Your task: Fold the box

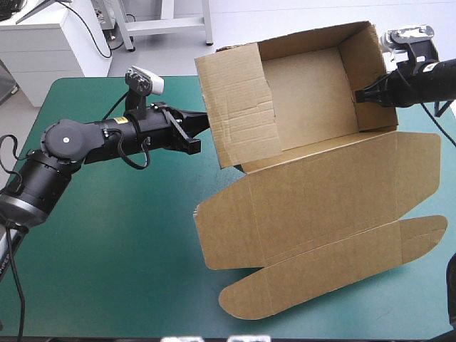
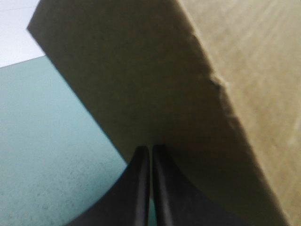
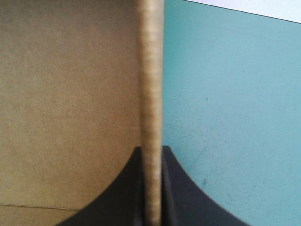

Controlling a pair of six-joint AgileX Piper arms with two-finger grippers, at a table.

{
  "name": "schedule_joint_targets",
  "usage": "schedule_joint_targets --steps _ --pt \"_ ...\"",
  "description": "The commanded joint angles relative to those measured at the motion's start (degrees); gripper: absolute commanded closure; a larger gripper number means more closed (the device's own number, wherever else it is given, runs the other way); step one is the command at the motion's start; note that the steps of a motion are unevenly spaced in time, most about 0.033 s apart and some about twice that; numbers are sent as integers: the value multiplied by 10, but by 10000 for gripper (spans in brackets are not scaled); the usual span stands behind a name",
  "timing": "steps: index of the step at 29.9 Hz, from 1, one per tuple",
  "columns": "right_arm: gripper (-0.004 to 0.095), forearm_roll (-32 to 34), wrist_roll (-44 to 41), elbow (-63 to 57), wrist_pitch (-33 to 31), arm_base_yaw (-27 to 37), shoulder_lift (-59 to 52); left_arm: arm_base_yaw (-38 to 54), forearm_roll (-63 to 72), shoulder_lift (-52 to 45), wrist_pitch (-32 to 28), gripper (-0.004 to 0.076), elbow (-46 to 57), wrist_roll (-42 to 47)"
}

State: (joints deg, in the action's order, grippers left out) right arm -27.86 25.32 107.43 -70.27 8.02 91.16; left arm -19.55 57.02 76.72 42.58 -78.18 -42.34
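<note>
The brown box (image 1: pixel 306 92) stands as an open tray at the table's far right, walls raised. Its lid (image 1: pixel 320 206) lies flat toward the front edge, with rounded flaps spread out. My left gripper (image 1: pixel 203 122) is shut, its tips against the outer face of the left wall (image 1: pixel 239 107), which leans outward. In the left wrist view the gripper (image 2: pixel 150 149) meets the board (image 2: pixel 155 84) head-on. My right gripper (image 1: pixel 360 95) is shut on the right wall's top edge. In the right wrist view that edge (image 3: pixel 150 94) runs between the gripper (image 3: pixel 150 153).
Teal-green cover (image 1: pixel 107 249) stretches across the left half of the table, under and in front of my left arm. The lid's right flap (image 1: pixel 420 239) reaches close to the table's right edge. The box's far wall (image 1: pixel 313 39) stands at the far edge.
</note>
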Motion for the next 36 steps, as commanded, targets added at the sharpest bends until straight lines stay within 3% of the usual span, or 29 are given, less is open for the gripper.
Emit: schedule_joint_targets --steps 1,6,14,16,20,27,36 --pt "925 -29 -6 14 36 1 -25 -2 94 -18 -29 715 -14 -41" --pt "925 -36 -9 14 48 1 -25 -2 120 -17 -26 654 -14 -42" --pt "925 -30 -11 14 76 -26 -25 -2 186 -16 -22 340 -14 -80" --pt "925 -26 -13 14 87 -38 -25 -2 190 -12 -18 293 -14 -85" --pt "925 -22 -14 14 107 -57 -25 -3 199 3 1 268 -14 -85" --pt "925 48 -48 14 130 -86 -25 -3 214 16 15 225 -28 -89" --pt "924 49 -64 14 139 -97 -25 -3 209 16 21 224 -30 -97"
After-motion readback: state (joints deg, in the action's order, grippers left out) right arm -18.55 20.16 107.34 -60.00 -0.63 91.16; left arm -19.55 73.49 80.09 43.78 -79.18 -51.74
